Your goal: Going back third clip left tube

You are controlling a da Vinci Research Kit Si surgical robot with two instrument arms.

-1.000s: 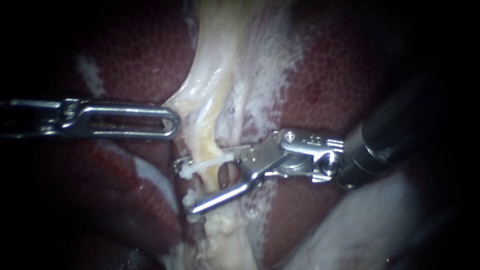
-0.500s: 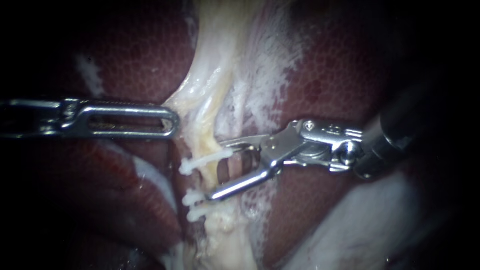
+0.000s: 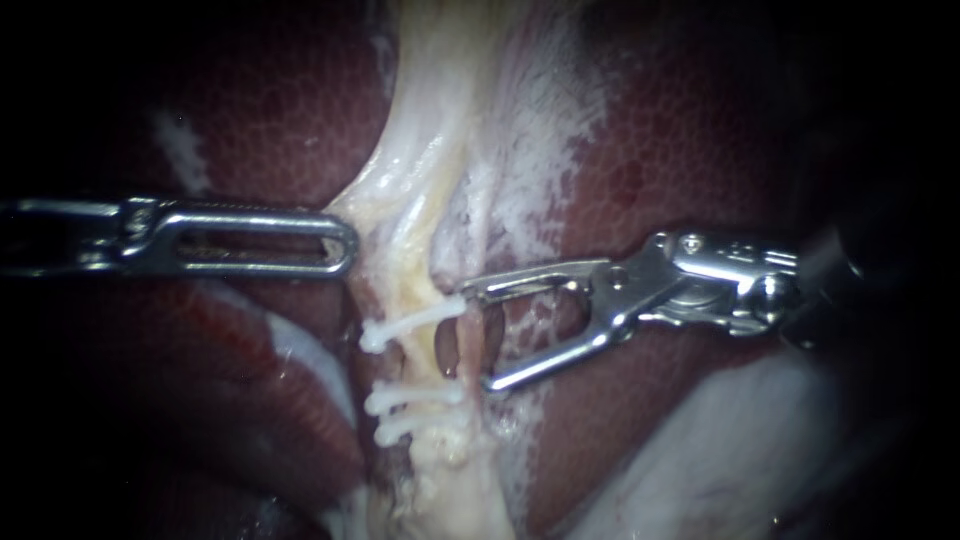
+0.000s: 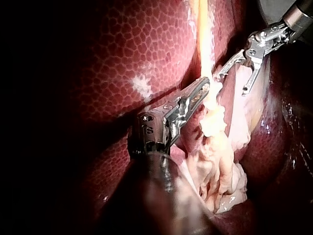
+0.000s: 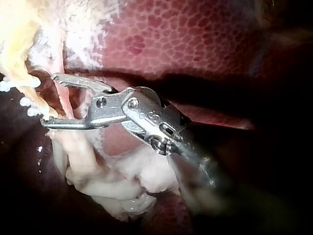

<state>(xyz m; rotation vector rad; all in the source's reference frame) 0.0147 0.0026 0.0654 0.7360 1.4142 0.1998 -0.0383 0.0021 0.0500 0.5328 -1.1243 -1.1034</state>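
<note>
A pale yellow tube (image 3: 424, 285) runs down between dark red liver lobes (image 3: 680, 150). Three white clips cross it: one upper clip (image 3: 410, 322) and two close together lower down (image 3: 412, 398). My right instrument (image 3: 478, 338) stands just right of the tube, its jaws open and empty, with the upper tip near the upper clip's end. In the right wrist view those jaws (image 5: 49, 100) gape beside the clips (image 5: 17, 84). My left instrument (image 3: 345, 245) has slotted jaws shut on the pale tissue (image 3: 375, 205) at the tube's left edge, as the left wrist view (image 4: 198, 93) also shows.
Whitish frayed tissue (image 3: 520, 160) spreads right of the tube. A pale lump of tissue (image 4: 220, 166) lies under the left instrument's jaws. My right instrument (image 4: 234, 82) appears beyond the left one in the left wrist view. Liver surrounds everything.
My right instrument has drawn back to the right, off the tube, with its jaws open. The upper clip stays on the tube. My left instrument has not moved.
</note>
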